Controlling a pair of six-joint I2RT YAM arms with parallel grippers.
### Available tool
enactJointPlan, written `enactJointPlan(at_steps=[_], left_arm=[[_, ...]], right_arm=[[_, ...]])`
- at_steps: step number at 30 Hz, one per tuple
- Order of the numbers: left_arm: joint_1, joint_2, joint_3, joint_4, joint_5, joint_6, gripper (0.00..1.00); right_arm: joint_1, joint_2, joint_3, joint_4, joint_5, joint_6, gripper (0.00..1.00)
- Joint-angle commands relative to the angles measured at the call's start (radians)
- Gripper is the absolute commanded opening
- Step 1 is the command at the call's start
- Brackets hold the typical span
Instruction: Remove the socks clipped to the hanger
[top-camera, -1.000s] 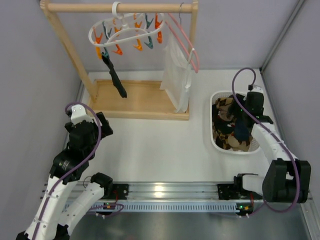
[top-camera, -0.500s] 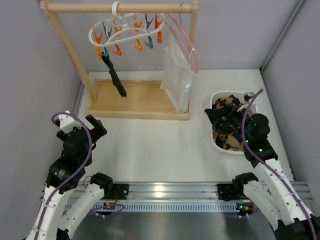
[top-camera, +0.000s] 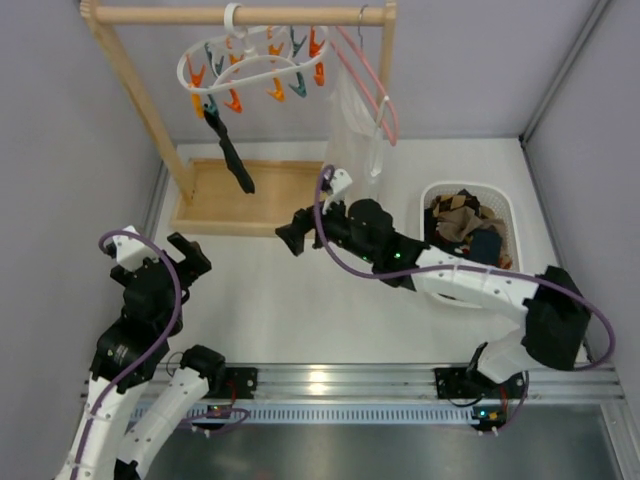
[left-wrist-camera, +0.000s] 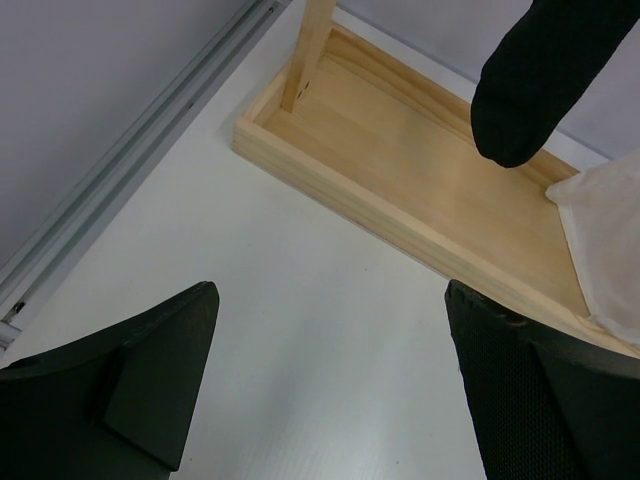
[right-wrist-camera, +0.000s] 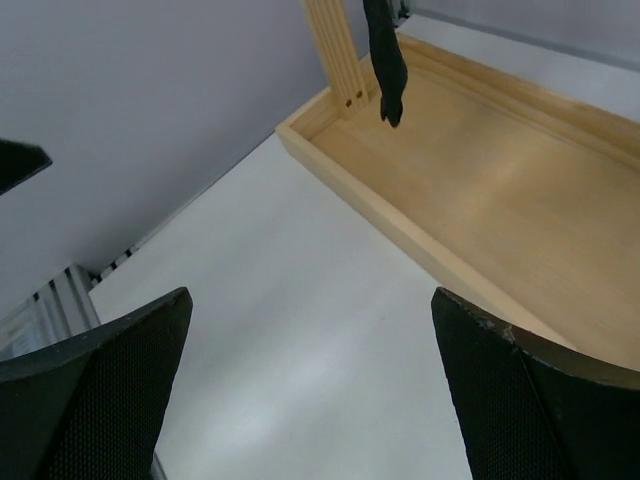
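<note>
Your right claw (top-camera: 291, 240) was wide open and empty, at the near edge of the wooden tray (top-camera: 290, 190). The last dark sock (top-camera: 232, 158) hung far-left of it and higher, long axis vertical, clipped to the hanger (top-camera: 250, 72). The left claw (top-camera: 165, 262), also open, sat farther off.

The hanger (top-camera: 250, 68) is a white ring with orange and teal clothespins (top-camera: 275, 92). The sock (top-camera: 232, 158) clipped to it is plain black. The socks (top-camera: 460, 215) in the white basket (top-camera: 512, 225) by the desk's right edge are brown-and-tan argyle diamonds among dark ones. The rack (top-camera: 265, 205) is pale wood, the wire hanger (top-camera: 372, 90) pink, the garment (top-camera: 350, 160) white, and the desk (top-camera: 320, 300) white.
</note>
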Motion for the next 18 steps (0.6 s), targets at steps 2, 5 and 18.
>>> enactJointPlan(at_steps=[2, 5, 18], left_arm=[[0.006, -0.011, -0.008, 0.040, 0.000, 0.004, 0.98], [0.008, -0.008, -0.009, 0.049, 0.011, 0.010, 0.98], [0.006, 0.019, -0.011, 0.063, 0.063, 0.037, 0.98]], right_arm=[[0.017, 0.217, 0.221, 0.121, 0.053, -0.107, 0.99], [0.019, 0.372, 0.410, 0.056, 0.053, -0.149, 0.96], [0.008, 0.814, 0.934, -0.064, 0.211, -0.257, 0.76]])
